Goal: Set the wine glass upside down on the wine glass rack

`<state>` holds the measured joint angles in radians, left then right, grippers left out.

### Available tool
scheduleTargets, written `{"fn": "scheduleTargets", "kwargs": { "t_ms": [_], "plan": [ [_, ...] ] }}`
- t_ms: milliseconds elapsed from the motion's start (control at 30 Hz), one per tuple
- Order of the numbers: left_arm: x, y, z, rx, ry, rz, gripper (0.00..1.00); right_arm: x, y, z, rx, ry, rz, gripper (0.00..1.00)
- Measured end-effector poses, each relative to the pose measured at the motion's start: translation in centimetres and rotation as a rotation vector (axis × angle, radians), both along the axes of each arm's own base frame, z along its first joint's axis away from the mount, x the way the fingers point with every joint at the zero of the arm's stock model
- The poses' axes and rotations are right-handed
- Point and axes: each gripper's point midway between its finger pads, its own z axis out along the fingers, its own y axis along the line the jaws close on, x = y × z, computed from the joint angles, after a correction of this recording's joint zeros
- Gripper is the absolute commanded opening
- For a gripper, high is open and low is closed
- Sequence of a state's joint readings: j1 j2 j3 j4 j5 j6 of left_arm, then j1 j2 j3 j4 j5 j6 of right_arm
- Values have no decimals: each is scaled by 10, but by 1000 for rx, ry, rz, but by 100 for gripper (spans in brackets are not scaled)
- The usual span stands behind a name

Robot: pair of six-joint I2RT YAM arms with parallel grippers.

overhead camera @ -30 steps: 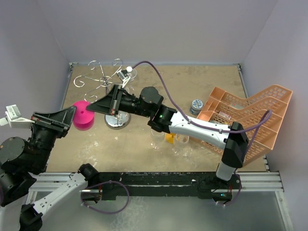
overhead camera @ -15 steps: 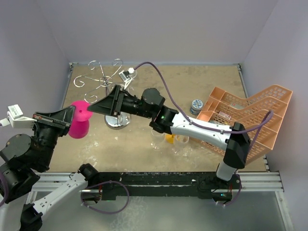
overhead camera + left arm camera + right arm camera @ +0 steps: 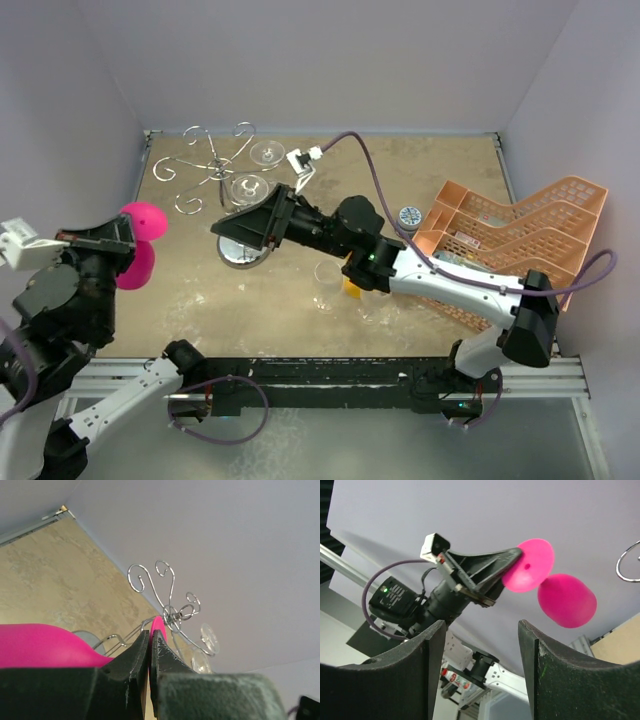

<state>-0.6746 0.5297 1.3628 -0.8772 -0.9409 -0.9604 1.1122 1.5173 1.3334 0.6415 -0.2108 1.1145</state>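
The wine glass is pink plastic. Its round foot (image 3: 143, 219) sits above its bowl (image 3: 133, 265) at the far left, held off the table. My left gripper (image 3: 128, 236) is shut on the foot's rim (image 3: 158, 627); the bowl (image 3: 45, 645) bulges to the jaws' left. The right wrist view shows the same pinch on the foot (image 3: 529, 566), with the bowl (image 3: 567, 601) beside it. The chrome wine glass rack (image 3: 210, 165) stands at the back left on its round base (image 3: 243, 252). My right gripper (image 3: 222, 228) is open and empty in front of the rack, pointing at the glass.
Two clear glasses (image 3: 267, 153) (image 3: 248, 188) hang on the rack. A peach crate (image 3: 520, 240) stands at the right, with a small jar (image 3: 408, 217) beside it. Clear glasses (image 3: 330, 285) and an orange item (image 3: 352, 287) sit mid-table under my right arm.
My left gripper shut on the pink glass's foot and carried it left, away from the rack. My right gripper opened, let go and drew back to the right.
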Motion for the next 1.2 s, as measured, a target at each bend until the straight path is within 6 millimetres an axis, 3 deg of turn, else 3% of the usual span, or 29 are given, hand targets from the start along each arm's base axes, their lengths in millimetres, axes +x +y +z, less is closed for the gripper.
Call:
{"fn": "scheduleTargets", "kwargs": {
  "t_ms": [233, 433, 633, 1200],
  "plan": [
    [42, -29, -25, 71, 74, 23, 0, -13, -34, 7, 43, -136, -46, 63],
    [67, -42, -14, 98, 53, 63, 0, -33, -64, 23, 117, -257, -44, 62],
    [79, -47, -4, 113, 29, 88, 0, -45, -85, 23, 153, -299, -45, 62],
    [104, -56, -5, 206, 48, 151, 0, -45, -89, 10, 120, -291, -57, 62]
  ]
}}
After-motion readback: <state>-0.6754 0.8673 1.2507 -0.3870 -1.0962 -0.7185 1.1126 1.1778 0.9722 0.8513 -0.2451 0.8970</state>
